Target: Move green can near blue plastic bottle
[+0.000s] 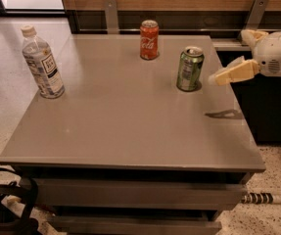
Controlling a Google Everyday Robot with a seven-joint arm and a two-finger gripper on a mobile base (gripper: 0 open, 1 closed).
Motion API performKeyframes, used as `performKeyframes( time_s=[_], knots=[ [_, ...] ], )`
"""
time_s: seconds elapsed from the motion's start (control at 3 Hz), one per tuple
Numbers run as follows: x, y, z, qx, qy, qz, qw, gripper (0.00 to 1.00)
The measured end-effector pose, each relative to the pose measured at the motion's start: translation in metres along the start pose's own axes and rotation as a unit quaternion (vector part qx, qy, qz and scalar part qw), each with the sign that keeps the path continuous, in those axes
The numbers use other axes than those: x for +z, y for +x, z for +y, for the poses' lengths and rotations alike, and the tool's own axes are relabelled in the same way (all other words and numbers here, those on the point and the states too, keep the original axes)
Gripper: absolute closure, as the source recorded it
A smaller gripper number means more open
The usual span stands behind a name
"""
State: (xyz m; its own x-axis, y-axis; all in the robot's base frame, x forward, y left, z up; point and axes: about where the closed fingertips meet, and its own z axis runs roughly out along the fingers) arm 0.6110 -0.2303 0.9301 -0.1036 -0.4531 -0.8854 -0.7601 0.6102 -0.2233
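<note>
The green can stands upright on the right part of the grey table. The blue plastic bottle, clear with a white cap and a white-and-blue label, stands upright near the table's left edge, far from the can. My gripper comes in from the right at can height, just right of the green can and not touching it. Its fingers are spread open and hold nothing.
A red cola can stands upright at the back middle of the table, behind and left of the green can. A wood-panelled wall with metal brackets runs behind the table. The floor drops away at the table's left and front edges.
</note>
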Motion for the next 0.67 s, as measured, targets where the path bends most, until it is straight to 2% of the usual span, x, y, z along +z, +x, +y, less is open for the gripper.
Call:
performKeyframes(
  time_s=[0.33, 0.67],
  knots=[
    [0.029, 0.003, -0.006, 0.01, -0.016, -0.055, 0.9983, 0.0],
    [0.051, 0.006, -0.007, 0.02, -0.032, -0.107, 0.9935, 0.0]
  ],
)
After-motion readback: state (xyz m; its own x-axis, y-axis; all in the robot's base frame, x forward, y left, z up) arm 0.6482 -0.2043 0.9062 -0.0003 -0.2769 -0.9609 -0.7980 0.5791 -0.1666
